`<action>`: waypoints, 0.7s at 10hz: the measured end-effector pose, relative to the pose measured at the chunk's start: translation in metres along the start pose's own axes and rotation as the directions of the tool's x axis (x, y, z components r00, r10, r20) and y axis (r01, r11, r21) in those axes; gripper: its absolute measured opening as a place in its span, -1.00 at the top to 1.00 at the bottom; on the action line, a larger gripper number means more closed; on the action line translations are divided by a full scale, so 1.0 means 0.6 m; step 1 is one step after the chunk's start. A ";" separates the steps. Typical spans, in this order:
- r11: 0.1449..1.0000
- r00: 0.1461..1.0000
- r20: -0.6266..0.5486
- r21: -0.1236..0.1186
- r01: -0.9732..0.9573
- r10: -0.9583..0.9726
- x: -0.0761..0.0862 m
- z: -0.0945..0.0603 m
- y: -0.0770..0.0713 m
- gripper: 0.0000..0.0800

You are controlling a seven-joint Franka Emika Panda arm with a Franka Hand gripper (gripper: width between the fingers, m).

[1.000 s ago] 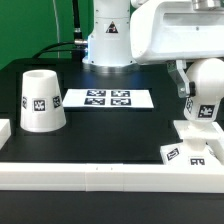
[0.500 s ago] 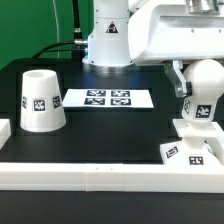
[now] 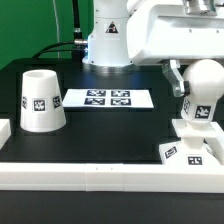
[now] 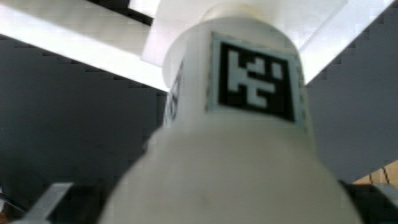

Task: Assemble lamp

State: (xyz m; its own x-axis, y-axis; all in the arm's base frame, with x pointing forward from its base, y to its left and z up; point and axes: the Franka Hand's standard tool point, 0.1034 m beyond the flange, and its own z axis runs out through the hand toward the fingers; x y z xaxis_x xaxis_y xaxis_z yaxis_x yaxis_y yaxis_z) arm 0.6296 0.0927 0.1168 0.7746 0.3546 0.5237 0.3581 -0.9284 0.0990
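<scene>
Bulb (image 3: pixel 204 106) upright on base (image 3: pixel 186 134), between opening fingers of hand (image 3: pixel 201 86)

One shade (image 3: pixel 42 100), one bulb (image 3: pixel 205 88), one base (image 3: pixel 192 150), one marker board (image 3: pixel 108 99), one robot arm (image 3: pixel 155 40).

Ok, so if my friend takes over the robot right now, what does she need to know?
Gripper: the jaws are opening around the bulb, letting go of it upright on the base, at the exterior view's right.
Shade: stands alone, wide end down, at the exterior view's left, beside the marker board.
Done: the bulb is at the base. The views do not show whether it is fully seated.
Left: probably finish letting go of the bulb, then fetch the shade and fit it over the bulb.
</scene>
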 end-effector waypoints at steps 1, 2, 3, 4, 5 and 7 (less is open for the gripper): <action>1.000 1.000 0.000 0.000 0.000 0.000 0.000 0.000 0.000 -0.72; 1.000 1.000 0.004 0.001 0.001 -0.001 0.000 -0.001 0.000 -0.72; 1.000 1.000 0.014 0.003 0.002 -0.002 0.003 -0.007 0.002 -0.74; 1.000 1.000 0.015 0.002 0.003 -0.004 0.008 -0.014 0.004 -0.75; 1.000 1.000 0.009 0.000 0.005 -0.005 0.014 -0.022 0.006 -0.75; 1.000 1.000 0.029 0.005 0.007 -0.007 0.029 -0.042 0.010 -0.75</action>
State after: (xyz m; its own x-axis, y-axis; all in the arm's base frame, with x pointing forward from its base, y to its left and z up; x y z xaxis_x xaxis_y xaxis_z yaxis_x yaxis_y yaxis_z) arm 0.6317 0.0906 0.1479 0.7869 0.3644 0.4979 0.3664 -0.9253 0.0981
